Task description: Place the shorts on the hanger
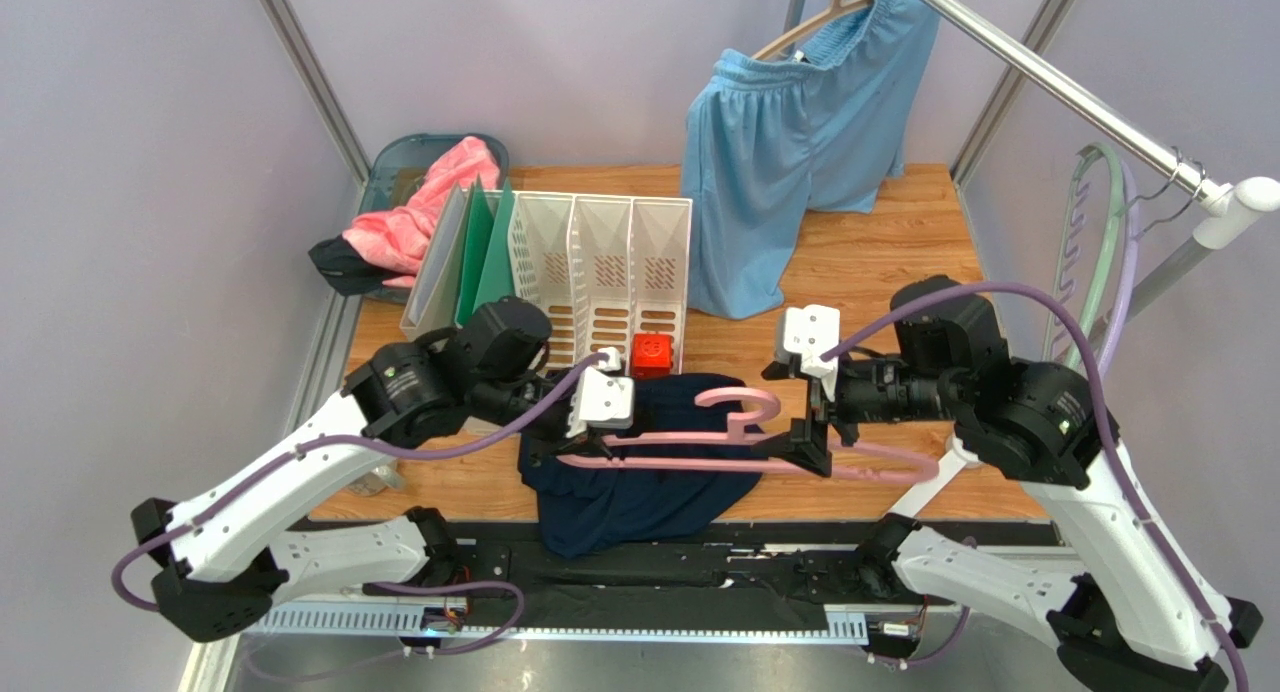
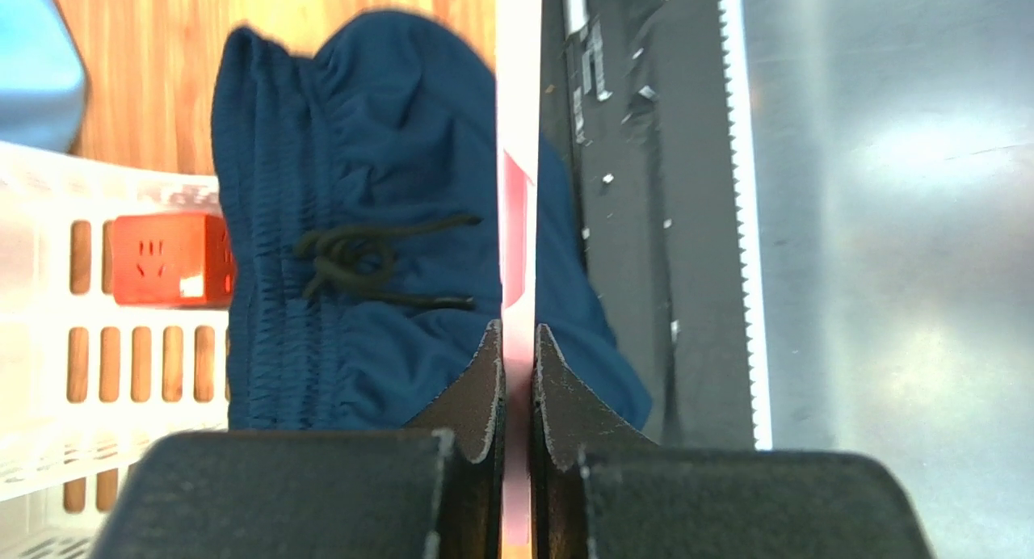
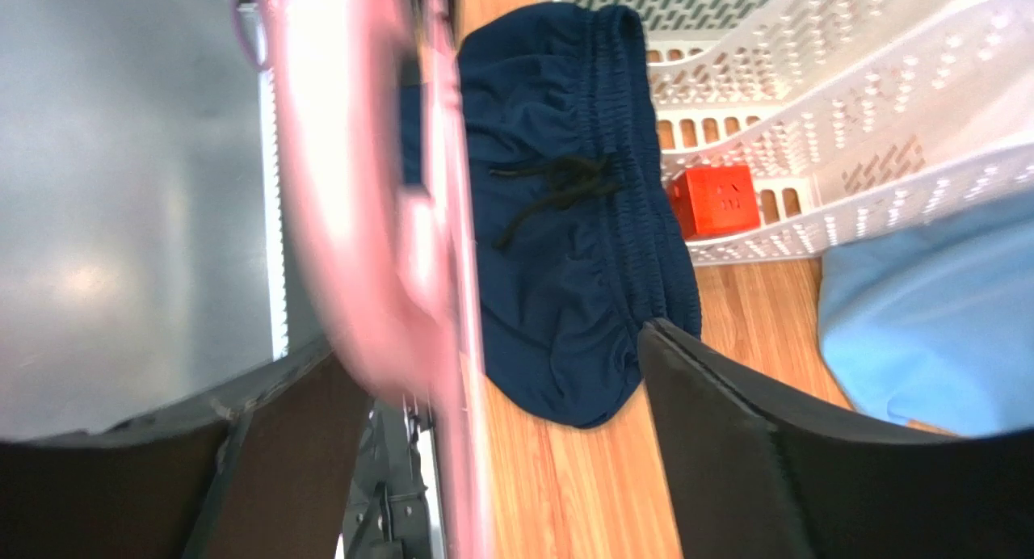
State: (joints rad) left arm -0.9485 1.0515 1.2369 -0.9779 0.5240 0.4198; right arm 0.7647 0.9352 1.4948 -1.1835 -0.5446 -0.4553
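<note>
Left gripper (image 2: 518, 383) pinching hanger (image 1: 706, 449); right gripper (image 3: 486, 389) seemingly agape.

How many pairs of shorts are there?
2. The navy shorts lie on the table near the arms, under the pink hanger. The light blue shorts hang at the back. Others may be hidden.

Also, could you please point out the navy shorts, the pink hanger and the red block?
shorts (image 2: 364, 159): left wrist view, gathered waistband fabric.
hanger (image 1: 661, 461): top external view, lower bar.
red block (image 1: 649, 356): top external view, top face.

Soft navy shorts (image 1: 639, 490) (matt cloth), glossy plastic hanger (image 1: 706, 452)
</note>
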